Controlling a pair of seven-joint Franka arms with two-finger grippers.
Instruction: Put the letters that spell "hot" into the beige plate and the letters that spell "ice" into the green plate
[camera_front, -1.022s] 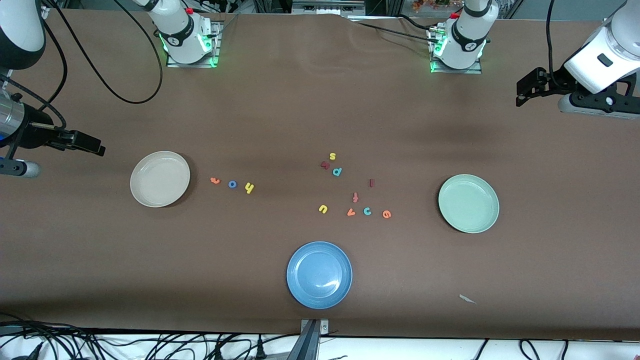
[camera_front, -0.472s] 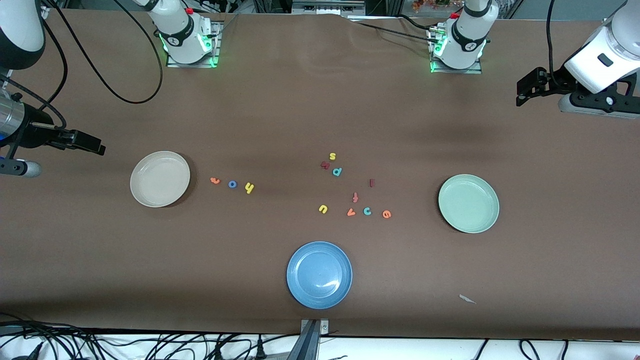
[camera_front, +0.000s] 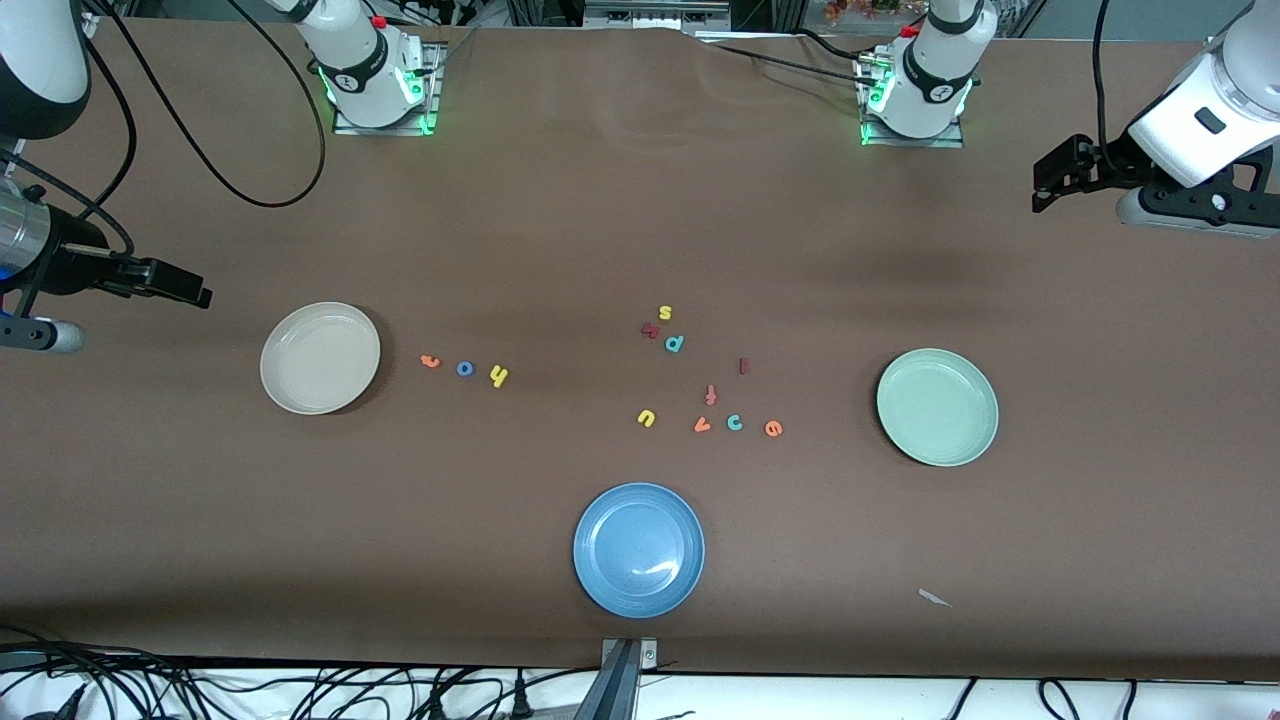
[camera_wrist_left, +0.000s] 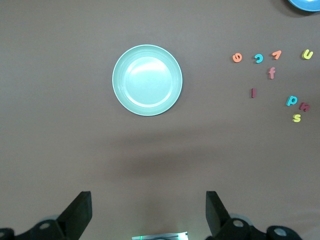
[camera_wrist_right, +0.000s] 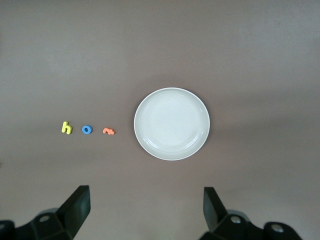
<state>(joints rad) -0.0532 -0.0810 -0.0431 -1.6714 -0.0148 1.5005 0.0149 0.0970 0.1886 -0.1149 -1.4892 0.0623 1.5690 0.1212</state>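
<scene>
Nothing has shifted: both plates (beige (camera_front: 320, 358), green (camera_front: 937, 407)) empty, letters on the bench. Left gripper (camera_wrist_left: 147, 212) and right gripper (camera_wrist_right: 145, 210) wait at 3 and 9 o'clock, fingers open.

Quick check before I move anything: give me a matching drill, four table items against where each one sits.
Items:
1. yellow h
2. orange e
3. blue plate
4. yellow s

Places:
A. nearest the front camera
B. letter closest to the green plate
C. in the row beside the beige plate
D. farthest letter from the front camera

Pairs: 1-C, 2-B, 3-A, 4-D
</scene>
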